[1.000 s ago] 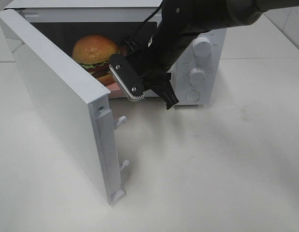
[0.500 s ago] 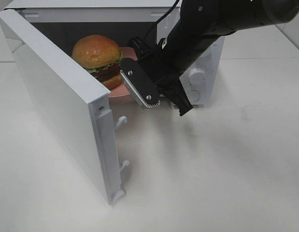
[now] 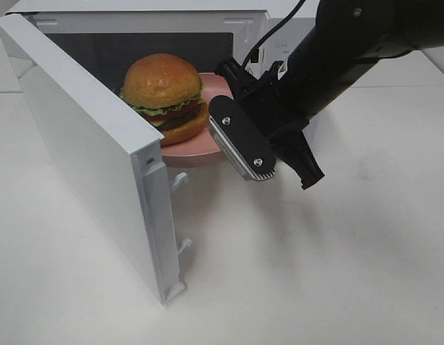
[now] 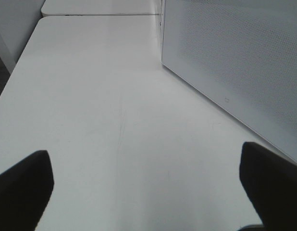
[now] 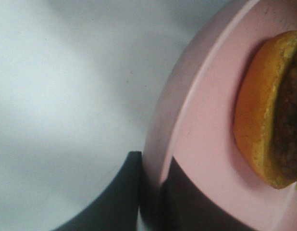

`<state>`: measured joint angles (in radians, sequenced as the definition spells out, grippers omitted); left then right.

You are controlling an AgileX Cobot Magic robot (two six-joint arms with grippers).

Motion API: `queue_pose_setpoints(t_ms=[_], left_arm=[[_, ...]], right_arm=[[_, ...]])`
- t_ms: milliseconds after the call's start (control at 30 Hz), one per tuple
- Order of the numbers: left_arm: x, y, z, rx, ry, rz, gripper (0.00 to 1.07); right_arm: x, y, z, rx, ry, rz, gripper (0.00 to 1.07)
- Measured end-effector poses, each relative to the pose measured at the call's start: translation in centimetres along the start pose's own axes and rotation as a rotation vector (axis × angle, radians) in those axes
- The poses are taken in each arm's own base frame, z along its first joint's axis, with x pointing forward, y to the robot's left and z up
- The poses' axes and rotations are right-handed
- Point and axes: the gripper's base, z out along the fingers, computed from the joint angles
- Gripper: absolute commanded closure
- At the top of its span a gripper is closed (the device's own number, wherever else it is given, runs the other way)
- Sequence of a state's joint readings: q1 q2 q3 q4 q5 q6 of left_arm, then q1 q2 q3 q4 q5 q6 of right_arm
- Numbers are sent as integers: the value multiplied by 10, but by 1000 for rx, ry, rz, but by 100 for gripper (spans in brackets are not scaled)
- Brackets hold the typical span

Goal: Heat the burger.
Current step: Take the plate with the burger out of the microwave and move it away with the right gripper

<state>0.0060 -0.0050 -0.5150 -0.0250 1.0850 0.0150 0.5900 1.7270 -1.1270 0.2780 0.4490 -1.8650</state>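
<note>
The burger, with a glossy brown bun, lettuce and a dark patty, stands on a round pink plate. The plate sits at the mouth of the open microwave, jutting out past its front. My right gripper is shut on the plate's right rim. In the right wrist view the rim runs between the two dark fingers of the gripper, with the burger's bottom bun beside it. My left gripper is open over bare table, holding nothing. It does not show in the exterior view.
The microwave's white door swings wide open to the front left, its latch hooks facing the plate. A white dotted panel of the microwave stands beside the left gripper. The white table stretches in front and to the right.
The right gripper has drawn back toward the front right, bringing the pink plate and burger out from deeper in the microwave cavity to its mouth. The door has not moved.
</note>
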Motion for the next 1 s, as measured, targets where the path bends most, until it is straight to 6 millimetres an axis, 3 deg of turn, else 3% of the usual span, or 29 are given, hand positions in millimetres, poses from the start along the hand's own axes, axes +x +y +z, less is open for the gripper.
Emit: queue_pose_setpoints(t_ms=[1000], left_arm=[[0,0,0,0,0,0,9]], right_arm=[[-9,88,-81,64,43,99,107]])
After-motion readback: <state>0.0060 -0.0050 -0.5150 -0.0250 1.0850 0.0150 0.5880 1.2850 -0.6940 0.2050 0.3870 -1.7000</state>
